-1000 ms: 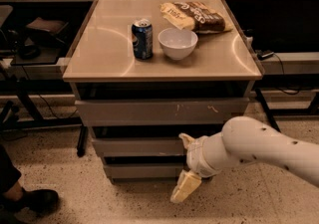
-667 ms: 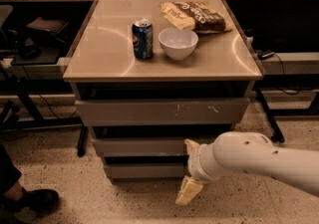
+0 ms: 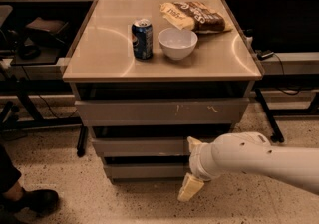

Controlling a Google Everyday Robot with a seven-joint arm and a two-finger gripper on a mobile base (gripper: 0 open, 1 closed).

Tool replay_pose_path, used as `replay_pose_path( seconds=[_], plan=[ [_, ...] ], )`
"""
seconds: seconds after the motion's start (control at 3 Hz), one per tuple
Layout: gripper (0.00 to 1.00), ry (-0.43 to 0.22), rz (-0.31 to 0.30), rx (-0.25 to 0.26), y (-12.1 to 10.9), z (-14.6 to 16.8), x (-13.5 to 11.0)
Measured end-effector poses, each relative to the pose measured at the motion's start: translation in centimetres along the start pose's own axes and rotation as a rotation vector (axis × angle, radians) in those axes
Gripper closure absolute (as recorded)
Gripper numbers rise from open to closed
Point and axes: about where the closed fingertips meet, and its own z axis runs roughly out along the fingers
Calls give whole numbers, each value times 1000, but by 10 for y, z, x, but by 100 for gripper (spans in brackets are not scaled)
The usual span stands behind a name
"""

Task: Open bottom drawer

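Observation:
The bottom drawer [image 3: 144,170] is the narrowest and lowest of three grey drawer fronts under the tan table; it looks pushed in. My gripper [image 3: 192,166] hangs in front of the drawer's right end, on a white arm that comes in from the right. Its two cream fingers are spread apart. One fingertip [image 3: 194,143] is at the height of the middle drawer [image 3: 139,147], the other [image 3: 190,188] is below the bottom drawer's front, over the floor. The gripper holds nothing. The arm hides the right ends of the two lower drawers.
The widest top drawer [image 3: 159,112] has pale scratch marks. On the table top [image 3: 104,54] stand a blue can [image 3: 142,39], a white bowl [image 3: 178,43] and a chip bag [image 3: 194,16]. A person's shoe [image 3: 30,202] is on the speckled floor at lower left. Dark desks flank both sides.
The gripper has shifted slightly to the right in front of the lower drawers, with its fingers still spread. The drawers have not moved.

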Motion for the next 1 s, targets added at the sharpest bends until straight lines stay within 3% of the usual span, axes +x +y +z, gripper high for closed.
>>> replay_pose_path(
  seconds=[0.33, 0.67, 1.0],
  plan=[
    [0, 15, 18, -9, -2, 16, 7],
    [0, 61, 35, -8, -2, 46, 30],
    [0, 82, 54, 22, -19, 51, 31]
  ],
)
